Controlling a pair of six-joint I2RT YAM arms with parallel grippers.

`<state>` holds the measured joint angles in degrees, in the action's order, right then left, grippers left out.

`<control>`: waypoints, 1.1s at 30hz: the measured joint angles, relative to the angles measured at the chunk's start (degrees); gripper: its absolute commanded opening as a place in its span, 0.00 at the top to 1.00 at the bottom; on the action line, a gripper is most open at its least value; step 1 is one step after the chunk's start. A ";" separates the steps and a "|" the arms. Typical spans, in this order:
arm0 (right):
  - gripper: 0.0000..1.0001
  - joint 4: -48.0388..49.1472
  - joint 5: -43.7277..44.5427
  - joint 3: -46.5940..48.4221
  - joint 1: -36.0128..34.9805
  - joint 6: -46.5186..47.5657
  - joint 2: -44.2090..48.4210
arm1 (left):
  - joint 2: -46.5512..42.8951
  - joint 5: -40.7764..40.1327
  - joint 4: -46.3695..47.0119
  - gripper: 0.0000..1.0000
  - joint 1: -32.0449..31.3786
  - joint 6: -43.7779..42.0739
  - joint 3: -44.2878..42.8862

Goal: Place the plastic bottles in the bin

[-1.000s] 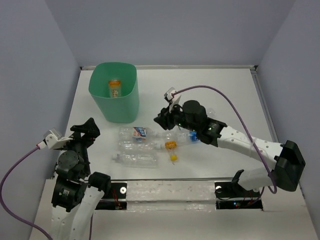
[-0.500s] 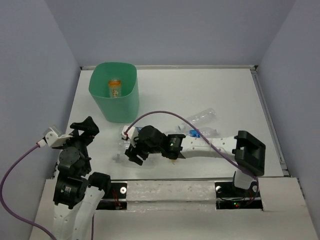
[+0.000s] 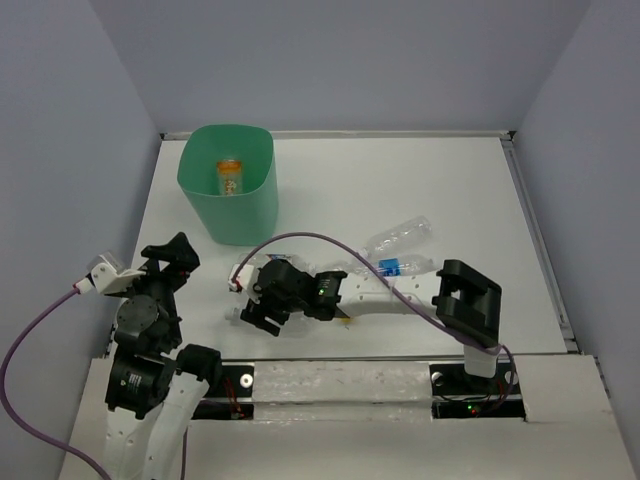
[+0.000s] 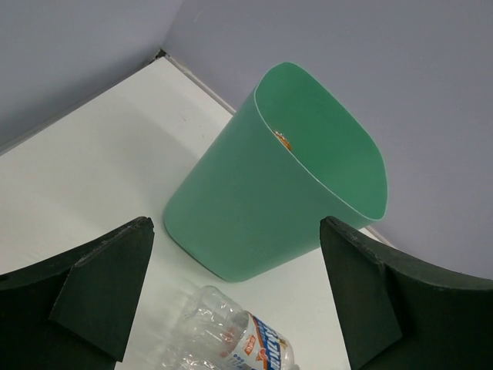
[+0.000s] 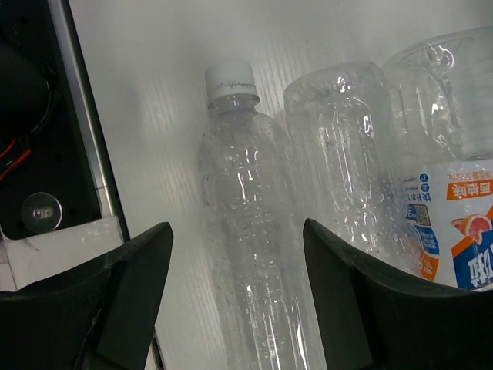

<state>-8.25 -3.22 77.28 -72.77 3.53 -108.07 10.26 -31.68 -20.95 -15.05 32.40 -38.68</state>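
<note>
ok, right gripper [image 5: 237,228] spread wide, holding nothing, straddling the capped bottle [image 5: 248,262] across its width so a pinch should catch the body. left gripper [image 4: 235,231] released too, parked facing the bin [image 4: 266,173] just ahead.

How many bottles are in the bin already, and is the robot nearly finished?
One bottle with an orange cap lies in the bin. The right gripper hovers, jaws open, over a white-capped bottle, not gripping it. Several clear bottles lie on the table, so most is left.
</note>
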 measured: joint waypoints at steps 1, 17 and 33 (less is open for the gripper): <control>0.25 -0.15 -0.02 0.33 -0.15 0.04 -0.35 | -0.04 0.00 0.04 0.01 -0.04 -0.02 0.00; 0.15 -1.18 -0.85 2.19 -0.94 1.20 -6.14 | -0.76 0.00 0.15 0.01 -1.33 -0.37 0.00; 0.50 2.62 -1.05 3.61 -2.03 -0.26 -9.25 | -0.76 0.20 0.15 0.01 -1.62 -0.42 0.00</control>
<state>-5.63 -4.27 80.88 -74.81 3.27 -117.32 9.50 -31.48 -20.80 -16.67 31.99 -38.68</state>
